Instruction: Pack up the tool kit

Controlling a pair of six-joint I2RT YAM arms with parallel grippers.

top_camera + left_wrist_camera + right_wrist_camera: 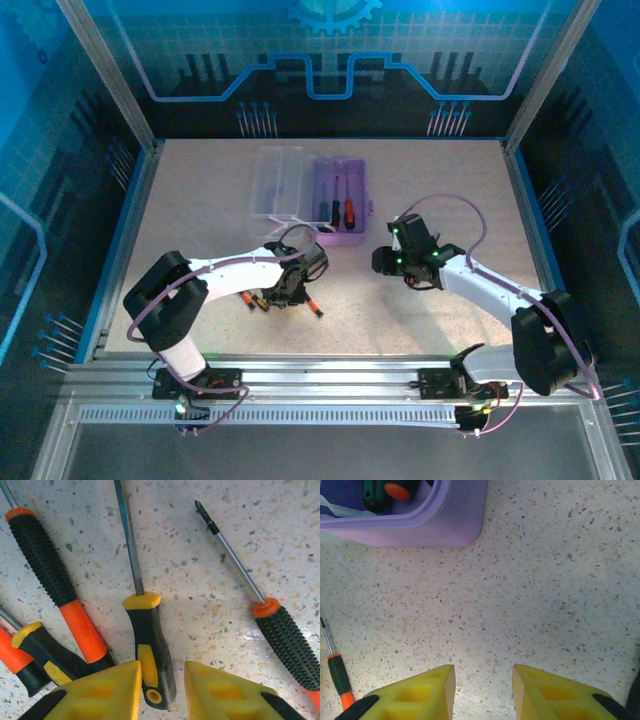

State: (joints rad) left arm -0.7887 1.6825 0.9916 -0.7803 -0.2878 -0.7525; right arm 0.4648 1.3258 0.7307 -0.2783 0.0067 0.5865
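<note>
A speckled beige desk (200, 200) carries everything, with the two white arms reaching in from its near edge. At the far middle lies the small rectangular purple plastic case (358, 175), open, its clear lid (278, 185) folded out flat on the left. Inside the case lie several slim screwdrivers, among them an orange-and-black-handled one (336, 210) with a red-orange one (350, 212) just beside it. The right wrist view also catches a green handle (372, 492) in one corner of the case.

More screwdrivers lie loose on the desk in front of the case, under the left arm. The left end effector (161, 664) hangs low over them. Its yellow fingers stand apart on either side of the butt of a yellow-and-black-handled screwdriver (147, 630). A sliver of desk shows between the handle and the right finger, so nothing is clamped. A long orange-and-black-handled screwdriver (50, 565) lies to its left, and another with a Phillips tip (287, 640) lies to its right, apart from it.

The right end effector (484, 667) hovers just off the case's near right corner. Its fingers are apart with bare desk between them, holding nothing. A small orange-and-black screwdriver (339, 677) lies near its left finger.
</note>
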